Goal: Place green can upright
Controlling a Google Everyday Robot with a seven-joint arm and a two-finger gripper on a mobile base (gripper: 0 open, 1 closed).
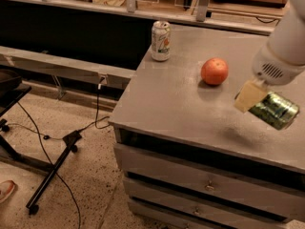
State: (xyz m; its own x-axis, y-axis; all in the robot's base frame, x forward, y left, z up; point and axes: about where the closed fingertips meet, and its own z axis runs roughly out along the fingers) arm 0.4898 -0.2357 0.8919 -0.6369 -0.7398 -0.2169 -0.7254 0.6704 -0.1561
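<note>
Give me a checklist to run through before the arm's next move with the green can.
1. The end effector is at the green can, on the right side of the table: ok.
2. Green can upright: not ok, it is tilted on its side.
3. Firm hold on it: ok.
4. Bare table surface in front of the green can for setting it down: ok.
5. The orange and the white can stand apart from it: ok.
</note>
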